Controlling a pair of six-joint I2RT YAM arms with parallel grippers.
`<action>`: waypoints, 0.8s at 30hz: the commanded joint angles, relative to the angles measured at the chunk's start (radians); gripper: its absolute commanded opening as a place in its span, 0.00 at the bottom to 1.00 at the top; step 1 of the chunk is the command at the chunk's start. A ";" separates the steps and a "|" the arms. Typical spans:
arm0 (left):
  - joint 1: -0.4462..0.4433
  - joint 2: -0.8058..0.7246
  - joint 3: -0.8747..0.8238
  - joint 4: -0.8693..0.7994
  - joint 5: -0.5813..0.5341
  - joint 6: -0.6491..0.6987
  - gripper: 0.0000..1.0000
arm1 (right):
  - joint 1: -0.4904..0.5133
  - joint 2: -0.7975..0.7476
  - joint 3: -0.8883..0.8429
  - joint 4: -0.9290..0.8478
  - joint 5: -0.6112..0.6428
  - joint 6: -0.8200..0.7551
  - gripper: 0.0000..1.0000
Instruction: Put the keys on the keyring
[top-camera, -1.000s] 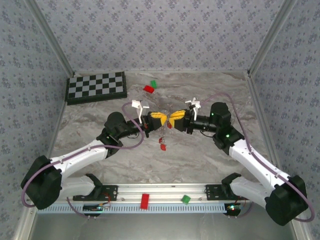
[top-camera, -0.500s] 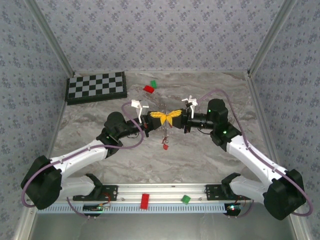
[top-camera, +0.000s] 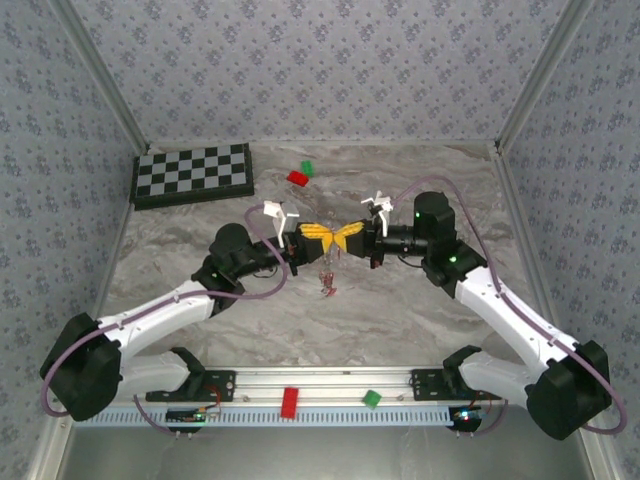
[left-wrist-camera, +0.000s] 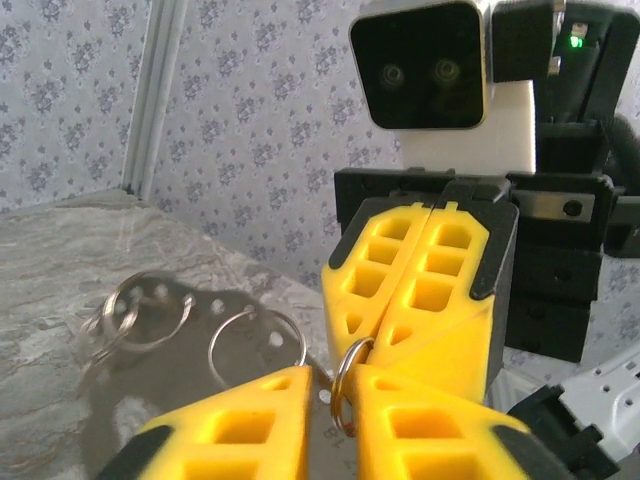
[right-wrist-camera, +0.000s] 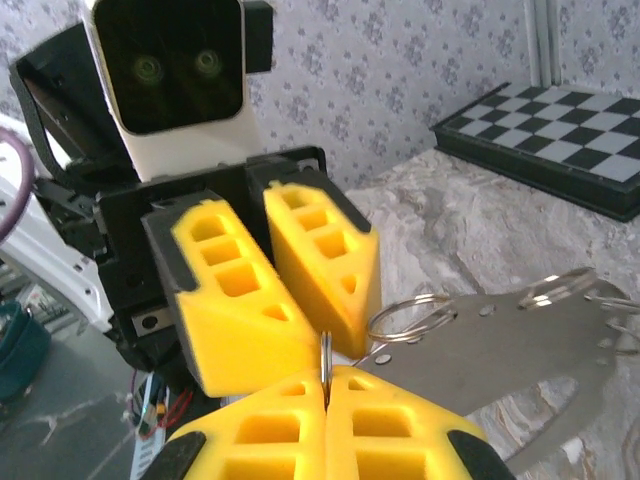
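Yellow fingers meet tip to tip above the middle of the table (top-camera: 400, 310). The right end effector (right-wrist-camera: 325, 388) is pressed together, pinching a thin split ring of the keyring (right-wrist-camera: 520, 335) edge-on, and the grey band trails off sideways. The left end effector (left-wrist-camera: 335, 385) is slightly spread, with that ring standing loose in its gap. The red keys (top-camera: 326, 284) appear to dangle just below the meeting point. Likely reason: one side steadies the ring aloft so the other can re-grip.
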 joint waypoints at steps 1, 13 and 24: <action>0.022 -0.042 0.052 -0.067 0.014 0.048 0.26 | -0.009 0.007 0.098 -0.200 -0.049 -0.152 0.00; 0.053 -0.098 0.092 -0.288 0.102 0.204 0.31 | 0.000 0.141 0.333 -0.642 0.008 -0.418 0.00; 0.053 -0.065 0.128 -0.400 0.140 0.303 0.32 | 0.063 0.236 0.489 -0.834 0.142 -0.546 0.00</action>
